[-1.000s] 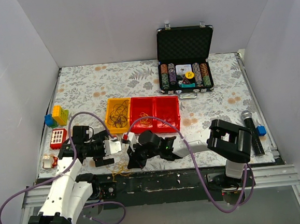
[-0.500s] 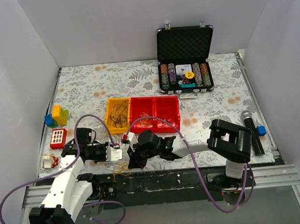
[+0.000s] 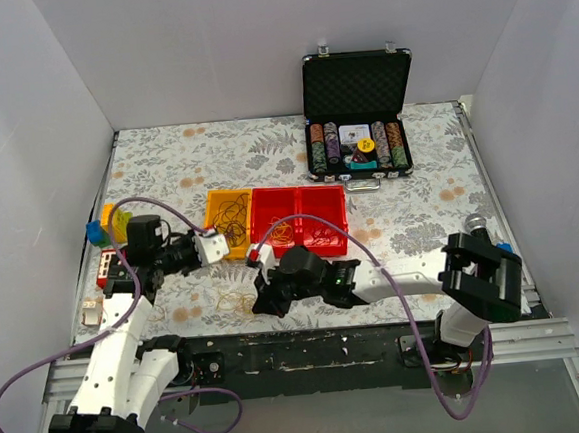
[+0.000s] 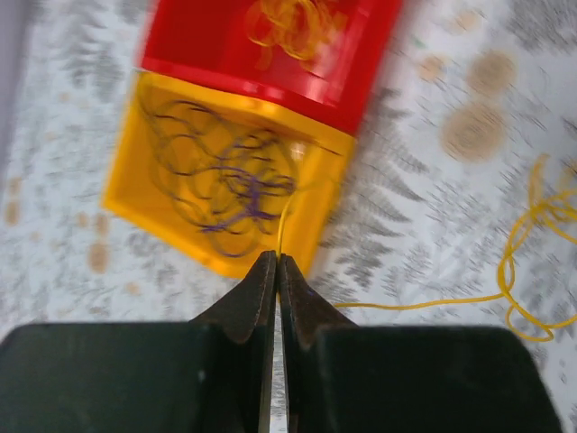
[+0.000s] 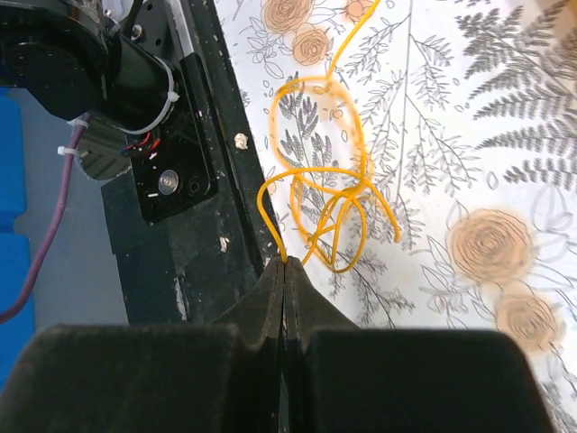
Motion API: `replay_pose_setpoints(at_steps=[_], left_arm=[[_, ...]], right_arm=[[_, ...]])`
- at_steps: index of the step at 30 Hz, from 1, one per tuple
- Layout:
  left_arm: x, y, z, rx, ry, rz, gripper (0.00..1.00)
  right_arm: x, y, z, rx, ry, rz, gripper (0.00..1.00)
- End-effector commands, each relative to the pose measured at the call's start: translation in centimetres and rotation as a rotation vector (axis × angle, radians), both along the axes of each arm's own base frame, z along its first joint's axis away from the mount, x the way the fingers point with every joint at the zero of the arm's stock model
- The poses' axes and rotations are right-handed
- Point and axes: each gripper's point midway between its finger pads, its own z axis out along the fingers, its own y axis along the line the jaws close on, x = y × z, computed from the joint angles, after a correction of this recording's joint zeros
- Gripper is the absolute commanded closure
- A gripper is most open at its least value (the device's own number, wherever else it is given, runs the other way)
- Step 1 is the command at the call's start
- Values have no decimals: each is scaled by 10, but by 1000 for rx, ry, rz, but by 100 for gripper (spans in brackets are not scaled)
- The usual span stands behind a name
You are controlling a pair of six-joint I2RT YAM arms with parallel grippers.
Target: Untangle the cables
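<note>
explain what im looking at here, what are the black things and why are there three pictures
These are two robot arms bolted to the near edge of a flower-patterned table. The wide picture comes from a fixed camera above and behind them. The other two come from a camera on each wrist, looking past that arm's own two black fingers.

The left gripper is shut on a thin yellow cable, just in front of a yellow plastic bin of dark and purple wires. The right gripper is also shut on yellow cable, with its loops lying near the table's edge.

Also on the table are red plastic bins, an open black case of poker chips and a black microphone.
</note>
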Motion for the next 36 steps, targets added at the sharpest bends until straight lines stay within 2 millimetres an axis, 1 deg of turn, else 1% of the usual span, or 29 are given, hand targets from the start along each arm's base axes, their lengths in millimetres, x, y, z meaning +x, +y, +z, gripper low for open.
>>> replay_pose_setpoints(at_steps=[1, 3, 4, 5, 6, 9, 11, 16, 17, 18, 21, 23, 24, 26, 27, 29, 31, 32, 33, 36], left_arm=[[52, -7, 115, -242, -211, 199, 100], [63, -6, 169, -337, -299, 268, 100], [65, -4, 191, -377, -327, 295, 100], [65, -4, 217, -424, -366, 309, 100], [64, -3, 250, -481, -422, 325, 100], [55, 2, 318, -626, -542, 367, 100], [43, 6, 363, -718, -628, 373, 100], [11, 15, 457, -912, -784, 361, 100], [7, 16, 472, -944, -804, 361, 100], [1, 20, 493, -986, -851, 356, 100], [-18, 28, 541, -1085, -954, 338, 100], [-28, 28, 568, -1124, -1003, 302, 100], [-26, 24, 574, -1118, -997, 278, 100], [-34, 19, 586, -1124, -1002, 235, 100], [-32, 16, 585, -1121, -988, 222, 100], [-27, 8, 573, -1096, -942, 195, 100], [-26, 5, 562, -1084, -917, 185, 100], [-27, 5, 560, -1084, -919, 186, 100], [-28, 6, 559, -1086, -921, 188, 100], [-31, 5, 555, -1073, -927, 183, 100]], right_arm=[[9, -24, 7, -7, -54, -73, 99], [10, -37, -1, -27, -56, -95, 99], [9, -42, -3, -34, -52, -106, 99], [9, -47, -7, -42, -49, -116, 99], [8, -52, -11, -51, -43, -122, 99], [7, -66, -21, -74, -27, -157, 99], [5, -74, -27, -83, -11, -176, 99], [2, -89, -41, -113, 17, -209, 99], [6, -94, -45, -129, 5, -239, 99], [6, -97, -48, -138, 6, -246, 99], [8, -104, -57, -169, 12, -270, 99], [9, -109, -64, -197, 14, -290, 99], [9, -108, -63, -194, 12, -295, 99], [14, -106, -58, -184, 1, -315, 99], [17, -101, -49, -165, -16, -314, 99], [31, -92, -25, -141, -77, -336, 99], [50, -80, 13, -103, -156, -363, 99], [59, -76, 30, -91, -191, -377, 99], [71, -72, 51, -66, -217, -399, 99], [106, -66, 107, 4, -294, -448, 99]])
